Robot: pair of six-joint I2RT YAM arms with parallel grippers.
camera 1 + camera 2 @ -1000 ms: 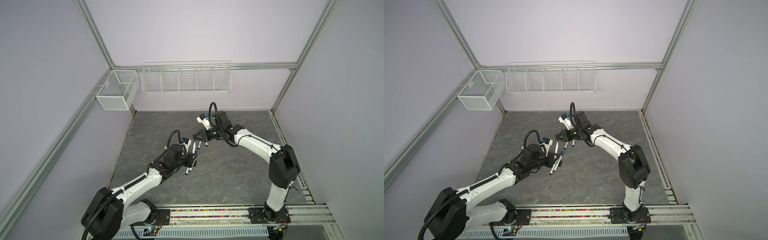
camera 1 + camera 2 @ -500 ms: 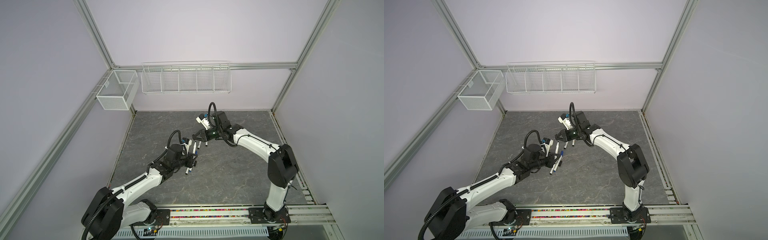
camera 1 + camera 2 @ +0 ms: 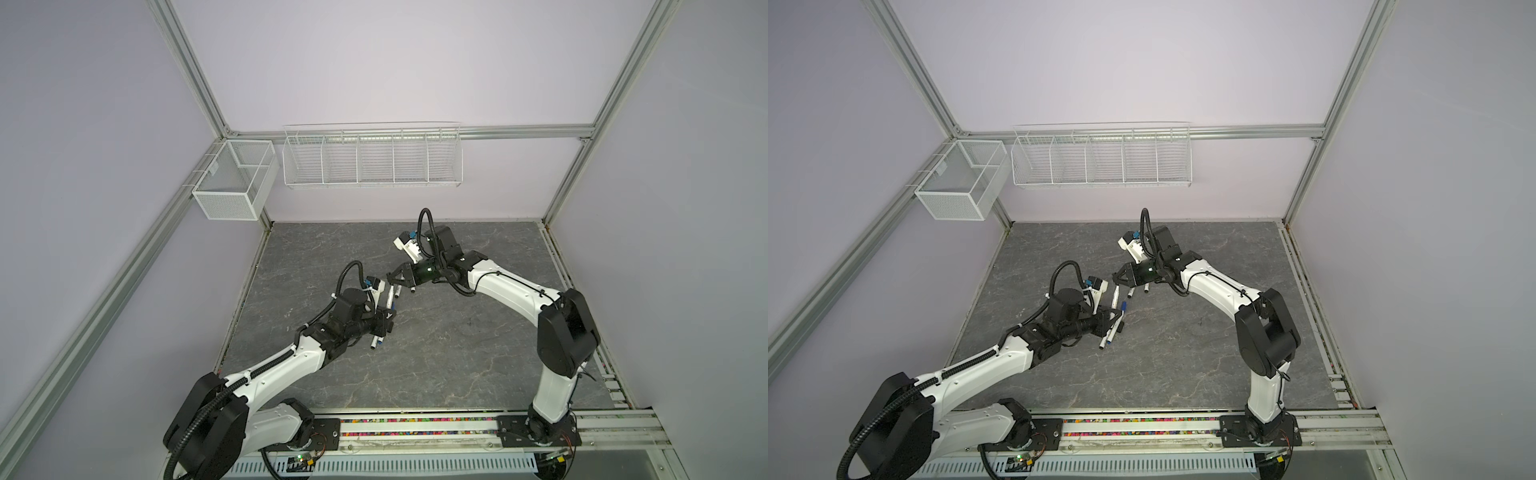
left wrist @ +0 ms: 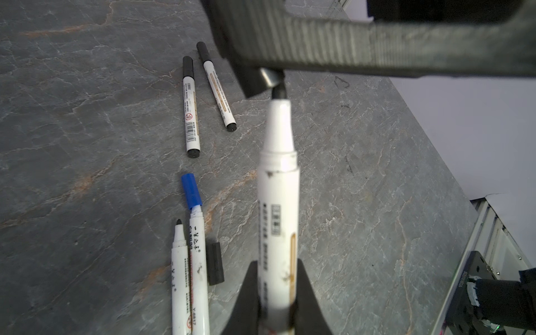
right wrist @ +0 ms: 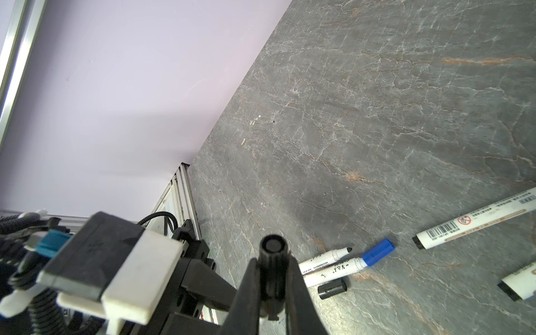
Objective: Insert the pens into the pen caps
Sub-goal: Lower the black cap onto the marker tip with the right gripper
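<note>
White pen, label blurred, is pinched by left gripper; right gripper, twelve o'clock of it in a top view, clamps black cap.

**Layout of the table**

In both top views the table fills the lower middle. The left gripper is left of centre; the right gripper is above it, slightly to the right. The held pen runs between them, and the held cap sits in the right gripper. Under the left gripper the bare-tipped pen and the capped pen lie touching, the loose cap just beside the latter. The third pen and the fourth pen lie side by side near the right gripper. The wire rack hangs at upper middle, the mesh box left of it.
</note>
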